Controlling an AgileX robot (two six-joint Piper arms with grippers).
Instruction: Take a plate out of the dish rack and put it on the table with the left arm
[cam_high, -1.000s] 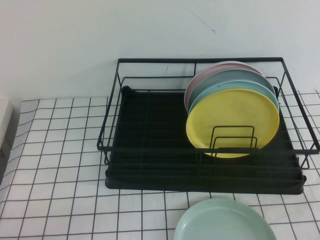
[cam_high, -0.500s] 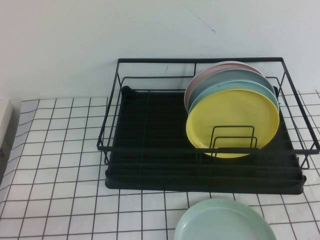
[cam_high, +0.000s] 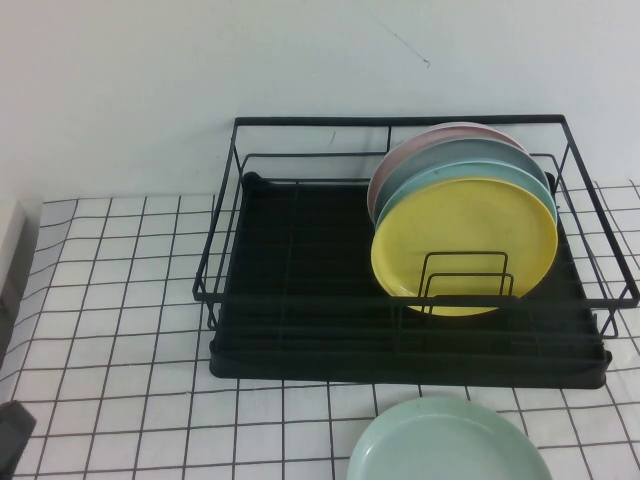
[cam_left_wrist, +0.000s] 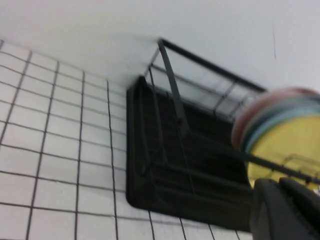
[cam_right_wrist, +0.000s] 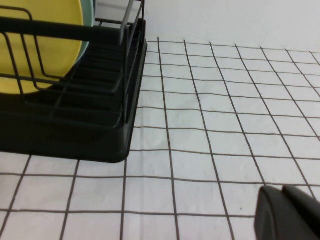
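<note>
The yellow plate (cam_high: 465, 230) stands upright at the front of a stack in the right half of the black dish rack (cam_high: 400, 121). It also shows in the left wrist view (cam_left_wrist: 290, 145) and the right wrist view (cam_right_wrist: 60, 50). My left gripper (cam_left_wrist: 280, 182) is shut and empty. It hangs over the table (cam_high: 120, 300) to the left front of the rack (cam_left_wrist: 165, 165). A dark part of the left arm (cam_high: 10, 435) shows at the near left corner. My right gripper (cam_right_wrist: 282, 190) is shut and empty, low over the table to the right of the rack (cam_right_wrist: 75, 125).
Behind the yellow plate stand a light blue plate (cam_high: 450, 178), a grey-blue plate (cam_high: 440, 155) and a pink plate (cam_high: 420, 140). A mint green plate (cam_high: 450, 445) lies flat on the table in front of the rack. The rack's left half holds no dishes. A white wall is behind.
A dark part of my left arm has come into the high view at the near left corner. The plates and the rack have not moved.
</note>
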